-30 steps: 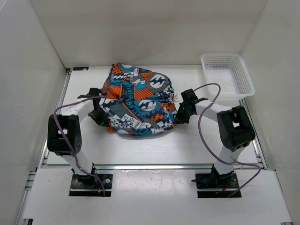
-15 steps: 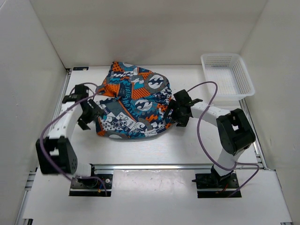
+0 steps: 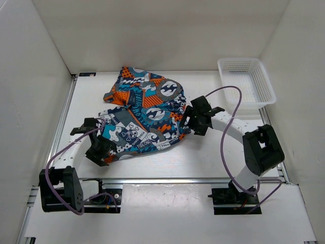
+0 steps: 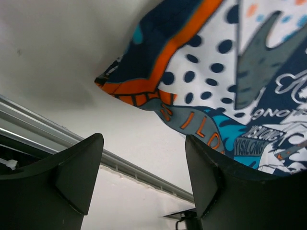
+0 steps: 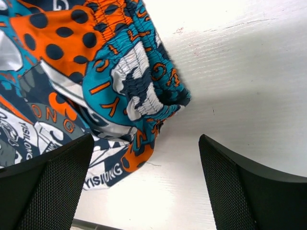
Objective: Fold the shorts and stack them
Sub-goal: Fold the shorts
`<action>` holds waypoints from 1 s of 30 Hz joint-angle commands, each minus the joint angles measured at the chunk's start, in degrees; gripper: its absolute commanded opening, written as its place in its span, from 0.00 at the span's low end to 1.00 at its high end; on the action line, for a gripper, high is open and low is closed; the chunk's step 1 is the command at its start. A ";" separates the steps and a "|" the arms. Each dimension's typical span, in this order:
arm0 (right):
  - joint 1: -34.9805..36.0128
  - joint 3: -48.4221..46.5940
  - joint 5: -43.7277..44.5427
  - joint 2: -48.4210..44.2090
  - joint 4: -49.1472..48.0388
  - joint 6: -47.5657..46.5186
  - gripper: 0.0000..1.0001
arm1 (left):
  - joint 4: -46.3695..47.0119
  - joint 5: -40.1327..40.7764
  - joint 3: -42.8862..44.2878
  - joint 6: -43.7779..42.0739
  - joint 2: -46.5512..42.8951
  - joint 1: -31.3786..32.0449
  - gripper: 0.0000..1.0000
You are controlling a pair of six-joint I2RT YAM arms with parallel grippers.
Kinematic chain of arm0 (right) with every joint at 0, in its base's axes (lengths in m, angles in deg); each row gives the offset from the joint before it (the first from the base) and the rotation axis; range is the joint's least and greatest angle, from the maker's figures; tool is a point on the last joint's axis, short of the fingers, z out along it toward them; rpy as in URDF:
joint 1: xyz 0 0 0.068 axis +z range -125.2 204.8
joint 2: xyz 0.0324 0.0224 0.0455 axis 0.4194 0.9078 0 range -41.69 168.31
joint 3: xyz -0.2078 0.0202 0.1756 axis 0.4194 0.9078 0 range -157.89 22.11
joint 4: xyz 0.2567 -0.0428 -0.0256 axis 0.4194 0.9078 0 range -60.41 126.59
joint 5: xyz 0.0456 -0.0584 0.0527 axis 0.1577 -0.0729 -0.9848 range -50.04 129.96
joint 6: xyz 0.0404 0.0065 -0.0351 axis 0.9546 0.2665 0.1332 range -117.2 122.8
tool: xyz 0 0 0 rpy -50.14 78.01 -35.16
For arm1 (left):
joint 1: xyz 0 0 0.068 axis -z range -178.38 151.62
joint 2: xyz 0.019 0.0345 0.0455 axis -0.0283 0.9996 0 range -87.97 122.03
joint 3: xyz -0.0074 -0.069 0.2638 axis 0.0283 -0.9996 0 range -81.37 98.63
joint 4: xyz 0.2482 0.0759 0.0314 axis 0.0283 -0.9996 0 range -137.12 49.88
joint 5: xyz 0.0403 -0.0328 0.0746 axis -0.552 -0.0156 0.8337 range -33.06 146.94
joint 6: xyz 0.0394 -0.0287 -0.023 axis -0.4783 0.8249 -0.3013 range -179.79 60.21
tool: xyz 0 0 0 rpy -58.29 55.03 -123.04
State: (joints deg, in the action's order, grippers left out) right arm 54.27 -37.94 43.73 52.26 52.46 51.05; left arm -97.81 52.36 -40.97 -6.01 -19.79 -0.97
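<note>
Orange-teal shorts (image 3: 147, 114), seemingly crumpled, on table (image 3: 203, 155)

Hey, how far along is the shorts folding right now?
Done: nothing yet; the orange-and-teal patchwork-print fabric shorts lie rumpled and unfolded. In hand: left hand and right hand, both open, sit at opposite edges. Still to do: grasp, fold, stack.

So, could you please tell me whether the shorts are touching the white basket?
Apart. The top external view shows a strip of bare table between the right edge of the shorts and the white basket in the far right corner.
</note>
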 commanded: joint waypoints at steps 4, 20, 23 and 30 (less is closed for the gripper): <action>-1.09 1.69 1.50 -4.65 1.38 -1.93 0.94 | 4.15 1.50 -4.80 9.67 -0.60 -0.40 0.78; -7.40 8.55 -4.81 -10.02 0.77 -2.99 0.95 | 9.00 9.49 0.11 13.98 11.88 -0.93 0.13; -7.41 10.04 -9.64 -10.02 -2.47 -2.99 0.93 | 9.00 9.50 1.43 12.58 13.56 -0.93 0.10; -6.36 10.04 -17.56 -4.13 -9.77 1.84 0.81 | 9.53 8.89 1.96 12.05 13.12 0.83 0.10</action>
State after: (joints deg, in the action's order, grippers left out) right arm 47.30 -27.87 31.78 45.99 47.24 50.39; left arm -90.43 59.40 -39.97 6.25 -5.59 -0.55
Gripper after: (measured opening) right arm 0.808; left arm 0.119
